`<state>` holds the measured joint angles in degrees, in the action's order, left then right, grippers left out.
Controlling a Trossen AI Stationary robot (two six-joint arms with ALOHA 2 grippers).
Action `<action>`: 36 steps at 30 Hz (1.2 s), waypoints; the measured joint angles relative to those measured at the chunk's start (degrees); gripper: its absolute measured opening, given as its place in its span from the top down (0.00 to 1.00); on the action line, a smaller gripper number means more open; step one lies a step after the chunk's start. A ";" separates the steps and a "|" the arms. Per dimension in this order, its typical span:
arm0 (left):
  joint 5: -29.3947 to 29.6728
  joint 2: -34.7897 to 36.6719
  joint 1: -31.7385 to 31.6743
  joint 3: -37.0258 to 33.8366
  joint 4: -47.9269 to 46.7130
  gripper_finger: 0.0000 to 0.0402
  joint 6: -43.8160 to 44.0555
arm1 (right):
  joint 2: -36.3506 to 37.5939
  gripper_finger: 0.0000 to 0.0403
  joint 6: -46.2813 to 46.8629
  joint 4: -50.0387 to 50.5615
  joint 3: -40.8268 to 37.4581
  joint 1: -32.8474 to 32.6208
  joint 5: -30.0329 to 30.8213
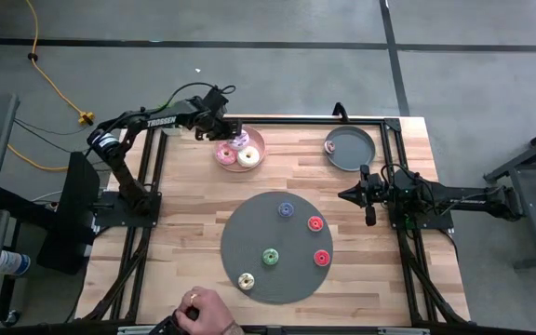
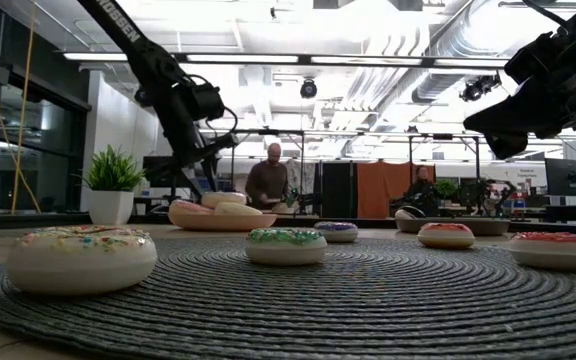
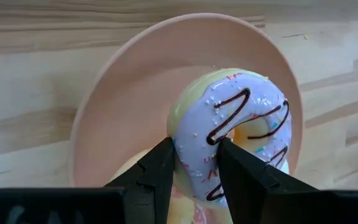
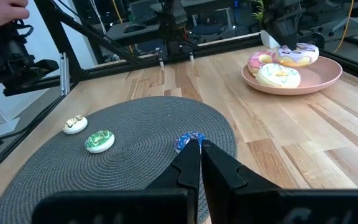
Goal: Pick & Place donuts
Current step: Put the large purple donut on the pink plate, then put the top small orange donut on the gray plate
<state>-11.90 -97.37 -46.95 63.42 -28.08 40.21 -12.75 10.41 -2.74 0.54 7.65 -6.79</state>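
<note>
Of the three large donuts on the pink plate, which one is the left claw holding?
The purple-frosted donut with dark zigzag lines. The left claw grips its ring, unlike the pink donut and white donut.

nine donuts (image 1: 270, 256); two plates (image 1: 261, 141); one mat (image 1: 249, 233)

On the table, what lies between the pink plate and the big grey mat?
Nothing: in the high view only bare wood separates the pink plate from the grey mat. The right wrist view shows the same empty strip.
</note>
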 joint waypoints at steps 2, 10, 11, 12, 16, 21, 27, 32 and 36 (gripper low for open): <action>0.00 -0.21 0.02 0.00 0.14 0.71 0.06 | 0.00 0.98 0.00 0.00 0.00 -0.01 0.00; 0.13 -0.25 -1.30 0.00 1.51 0.71 0.07 | 0.00 0.99 0.00 0.00 -0.01 0.00 0.00; 0.13 -0.25 -1.49 0.00 1.45 0.71 0.06 | 0.00 0.99 0.00 -0.01 0.00 -0.01 -0.01; 0.22 -0.27 -1.51 0.00 1.45 0.71 0.07 | 0.00 0.99 0.00 0.00 -0.02 0.01 0.00; 0.26 -0.28 -1.98 0.00 1.53 0.71 0.02 | 0.00 0.99 0.00 -0.01 0.00 0.00 0.00; 0.06 -0.41 -2.32 0.02 1.51 0.71 -1.03 | 0.00 0.99 0.00 -0.02 -0.01 0.00 -0.01; -2.56 -1.59 -2.17 0.09 1.88 0.61 -1.88 | 0.00 0.99 0.00 -0.02 -0.02 -0.01 0.00; -1.91 -1.67 -2.13 0.09 2.33 0.49 -2.04 | 0.00 1.00 0.00 -0.02 0.00 0.00 -0.01; -0.93 -1.65 -2.17 0.09 2.65 0.42 -2.04 | 0.00 0.99 0.00 -0.02 0.00 -0.01 0.00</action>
<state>-12.83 -99.02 -49.12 63.51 -25.43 38.17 -12.75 10.41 -2.76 0.53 7.64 -6.79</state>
